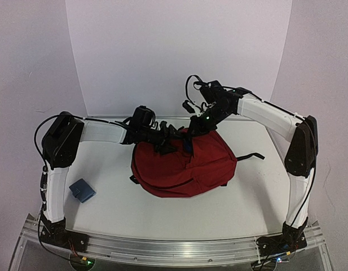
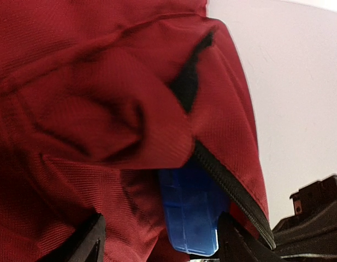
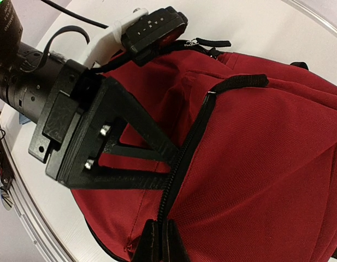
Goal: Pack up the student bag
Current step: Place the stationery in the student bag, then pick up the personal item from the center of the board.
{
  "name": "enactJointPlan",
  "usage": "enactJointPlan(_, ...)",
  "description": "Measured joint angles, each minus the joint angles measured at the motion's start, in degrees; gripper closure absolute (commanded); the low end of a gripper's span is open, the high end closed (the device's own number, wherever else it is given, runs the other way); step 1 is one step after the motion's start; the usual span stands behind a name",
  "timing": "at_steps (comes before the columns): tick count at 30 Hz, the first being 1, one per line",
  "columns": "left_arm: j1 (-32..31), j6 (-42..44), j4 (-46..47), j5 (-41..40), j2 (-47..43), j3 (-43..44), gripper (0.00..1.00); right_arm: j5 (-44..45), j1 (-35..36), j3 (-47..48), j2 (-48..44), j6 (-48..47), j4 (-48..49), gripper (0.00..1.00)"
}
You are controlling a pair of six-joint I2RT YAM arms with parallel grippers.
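1. White table [image 1: 247, 197] lies under everything; the right gripper [image 3: 160, 240] is pinched tight on the zip edge of the student bag [image 1: 185, 166].
2. The left gripper [image 2: 160, 239] stands spread; a blue plastic thing [image 2: 190, 210] sits between its fingers at the bag's opening (contact unclear).
3. The bag lies mid-table; a small blue case [image 1: 82, 190] lies well apart, to its left.
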Motion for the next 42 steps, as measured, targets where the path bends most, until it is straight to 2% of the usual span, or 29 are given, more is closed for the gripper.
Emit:
enactJointPlan(2, 0.00, 0.32, -0.53, -0.18, -0.02, -0.03, 0.55, -0.22, 0.00, 0.00, 0.00, 0.00, -0.10, 1.00)
enactJointPlan(6, -0.08, 1.00, -0.48, 0.35, 0.41, 0.52, 0.67, -0.44, -0.01, 0.00, 0.00, 0.02, -0.12, 1.00)
enactJointPlan(8, -0.44, 1.15, -0.55, 1.23, 1.80, 2.32, 0.69, -0.58, -0.02, 0.01, 0.01, 0.02, -0.13, 1.00)
enactJointPlan(14, -3.05, 1.64, 0.44, 5.67, 12.12, 15.76, 0.70, -0.43, -0.50, 0.12, 0.02, 0.04, -0.39, 1.00)
enactJointPlan(16, -3.58, 1.63, 0.58, 6.88, 14.61, 18.62, 0.65, -0.18, -0.96, 0.19, 0.02, 0.04, -0.64, 1.00)
enactJointPlan(19, -3.65, 1.52, 1.39, 7.60, 15.10, 18.86, 0.42, -0.23, -1.32, 0.36, 0.02, 0.07, -0.88, 1.00)
enactJointPlan(21, -3.58, 1.53, 3.24, 7.34, 13.79, 16.43, 0.32, -0.30, -1.31, 0.42, 0.02, 0.09, -0.97, 1.00)
enactJointPlan(24, -3.47, 3.43, 1.85, 5.32, 7.10, 9.12, 0.24, -1.17, -1.29, 0.42, 0.02, 0.09, -1.11, 1.00)
enactJointPlan(27, -3.37, 7.08, -8.43, 0.47, -0.64, 4.39, 0.15, -1.55, -1.53, 0.34, 0.02, 0.01, -1.03, 1.00)
enactJointPlan(30, -3.37, 9.88, -20.40, -6.58, -8.20, 2.47, 0.02, -1.87, -2.04, -0.27, 0.02, -0.07, -0.79, 1.00)
enactJointPlan(33, -3.38, 10.31, -31.17, -15.52, -17.74, -0.56, 0.00, -2.18, -2.48, -1.36, 0.02, -0.26, -0.32, 1.00)
enactJointPlan(37, -3.02, 3.24, -42.76, -26.59, -33.89, -10.74, 0.00, -2.57, -2.58, -2.18, 0.04, -0.45, 0.03, 1.00)
enactJointPlan(42, -2.64, -12.52, -55.14, -37.37, -51.50, -28.09, 0.00, -3.01, -2.62, -2.25, 0.03, -0.55, 0.36, 1.00)
